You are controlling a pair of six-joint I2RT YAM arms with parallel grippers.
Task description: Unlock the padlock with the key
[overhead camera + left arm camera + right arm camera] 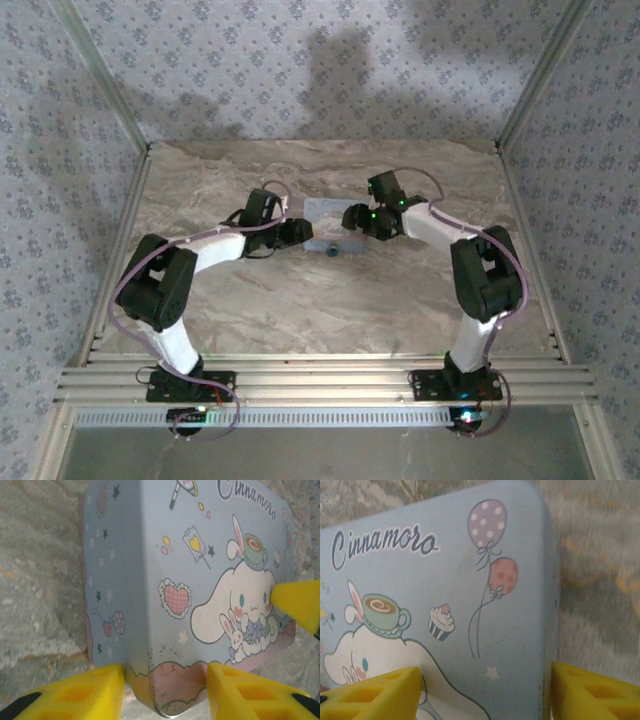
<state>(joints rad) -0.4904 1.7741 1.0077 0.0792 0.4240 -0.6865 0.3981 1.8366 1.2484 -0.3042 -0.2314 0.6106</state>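
Tin mid-table, bare surface on all sides, walls well off. Top view: padlock just on near side of tin, right against it. Wrist views: cartoon lid close up. Left gripper half open, astride tin corner. Right gripper wide open, across tin edge. Neither holds anything; contact unclear.

Pale blue cartoon-print tin, yellow left claw, beige marbled table

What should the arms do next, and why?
Probably close the right gripper on the edge of the tin to steady it: one finger sits over its top, the other just past its side. The left gripper flanks the opposite corner, and the padlock sits untouched against the tin.
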